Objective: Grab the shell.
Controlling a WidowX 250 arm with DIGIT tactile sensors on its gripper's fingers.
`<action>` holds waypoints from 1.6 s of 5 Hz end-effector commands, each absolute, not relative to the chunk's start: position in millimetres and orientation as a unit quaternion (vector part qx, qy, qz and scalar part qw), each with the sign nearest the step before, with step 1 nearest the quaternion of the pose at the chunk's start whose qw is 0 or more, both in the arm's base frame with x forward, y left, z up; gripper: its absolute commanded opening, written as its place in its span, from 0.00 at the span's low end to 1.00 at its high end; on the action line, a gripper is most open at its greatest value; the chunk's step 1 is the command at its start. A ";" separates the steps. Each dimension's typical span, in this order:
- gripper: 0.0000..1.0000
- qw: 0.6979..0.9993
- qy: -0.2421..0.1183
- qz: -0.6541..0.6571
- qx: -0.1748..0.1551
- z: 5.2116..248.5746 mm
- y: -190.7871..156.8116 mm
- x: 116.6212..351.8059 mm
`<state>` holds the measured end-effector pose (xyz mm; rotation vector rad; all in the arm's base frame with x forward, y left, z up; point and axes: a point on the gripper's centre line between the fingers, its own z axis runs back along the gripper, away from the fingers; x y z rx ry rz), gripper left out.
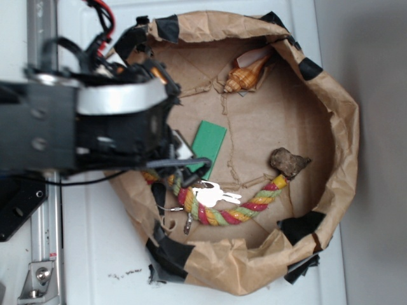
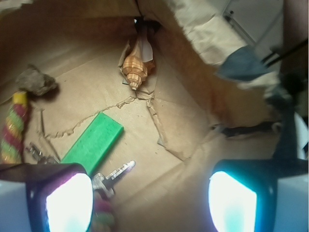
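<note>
The shell (image 1: 245, 76) is orange-tan and ribbed, lying against the far paper wall at the top of the exterior view. The wrist view shows the shell (image 2: 135, 67) well ahead, pointed tip toward me. My gripper (image 2: 150, 203) is open, its two lit fingertips (image 2: 67, 203) wide apart over brown paper with a key lying between them. My arm (image 1: 95, 121) hangs over the left rim of the paper basin, a good way from the shell.
The crumpled brown paper basin (image 1: 343, 127) has raised walls all round. Inside lie a green block (image 1: 208, 143), a dark brown rock (image 1: 289, 162), a multicoloured rope (image 1: 245, 213) and white keys (image 1: 213, 194). A key (image 2: 116, 174) lies close to my left fingertip.
</note>
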<state>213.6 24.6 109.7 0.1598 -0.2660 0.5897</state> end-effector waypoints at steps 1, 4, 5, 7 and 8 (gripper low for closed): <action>1.00 0.928 -0.166 0.329 0.048 96.6 37.3 257.4; 1.00 0.924 -0.186 0.327 0.070 52.6 87.0 283.3; 1.00 0.924 -0.188 0.322 0.085 47.3 95.8 299.3; 1.00 0.927 -0.177 0.320 0.080 37.0 107.0 311.3; 1.00 0.929 -0.169 0.314 0.100 26.1 113.5 309.8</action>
